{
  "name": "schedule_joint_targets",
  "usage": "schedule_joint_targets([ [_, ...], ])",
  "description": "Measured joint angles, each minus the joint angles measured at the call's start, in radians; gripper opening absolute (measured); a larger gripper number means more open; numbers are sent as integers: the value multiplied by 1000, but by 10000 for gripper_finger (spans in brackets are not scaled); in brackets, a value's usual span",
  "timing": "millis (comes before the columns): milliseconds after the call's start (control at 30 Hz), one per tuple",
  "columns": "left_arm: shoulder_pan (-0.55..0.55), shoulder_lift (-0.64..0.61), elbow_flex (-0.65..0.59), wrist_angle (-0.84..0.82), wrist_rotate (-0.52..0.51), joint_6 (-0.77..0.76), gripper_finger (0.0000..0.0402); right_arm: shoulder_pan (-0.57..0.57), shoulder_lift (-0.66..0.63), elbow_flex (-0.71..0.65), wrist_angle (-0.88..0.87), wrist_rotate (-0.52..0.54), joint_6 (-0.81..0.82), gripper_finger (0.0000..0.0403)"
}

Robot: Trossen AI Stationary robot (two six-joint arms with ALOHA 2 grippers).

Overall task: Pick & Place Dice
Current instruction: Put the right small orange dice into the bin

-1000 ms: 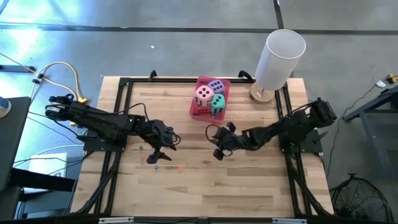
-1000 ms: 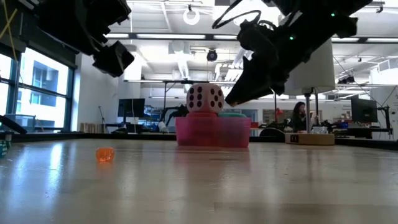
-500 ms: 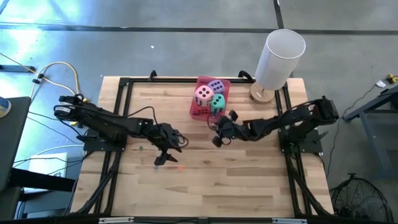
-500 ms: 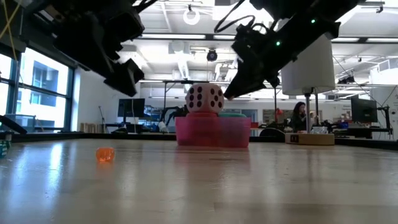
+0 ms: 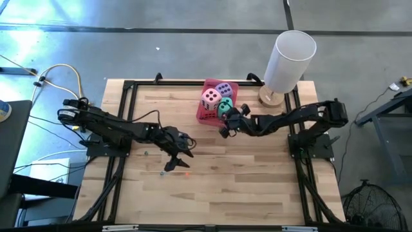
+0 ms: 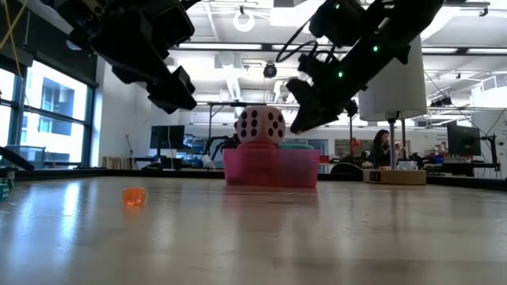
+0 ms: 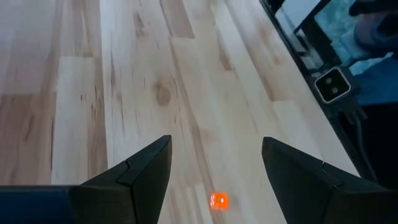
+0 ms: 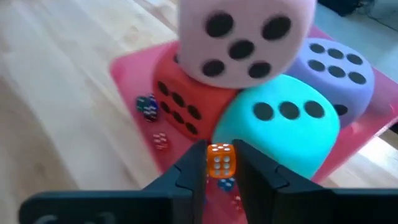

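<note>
Four soft dice sit in a pink tray at the table's far middle: pink on top, purple, teal and red. My right gripper hovers at the tray's near right corner, beside the teal die, shut on a tiny orange die. My left gripper is open above the table's middle left. A second tiny orange die lies on the wood just ahead of its fingers, untouched. My right gripper pinches the tiny orange die's two opposite sides between its two fingertips. The fingers slant down toward the tray from the table's right. The die is lifted clear, a pipped face toward the wrist camera, level with the teal die's lower edge.
A white cylinder on a round wooden base stands at the far right corner. Tiny coloured dice lie on the tray floor beside the red die. A small bead lies near my left arm. Black rails frame the table.
My right gripper has swung toward the far edge, from the table's middle to the tray's near right corner, carrying the tiny orange die. My left gripper has gone a little toward the table's right and down, nearer the orange die on the wood.
</note>
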Motion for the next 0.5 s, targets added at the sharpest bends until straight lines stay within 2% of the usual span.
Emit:
schedule_joint_targets([
  [500,-1,0,0,23,-14,-4,243,-27,1,0,1,-33,27,223],
])
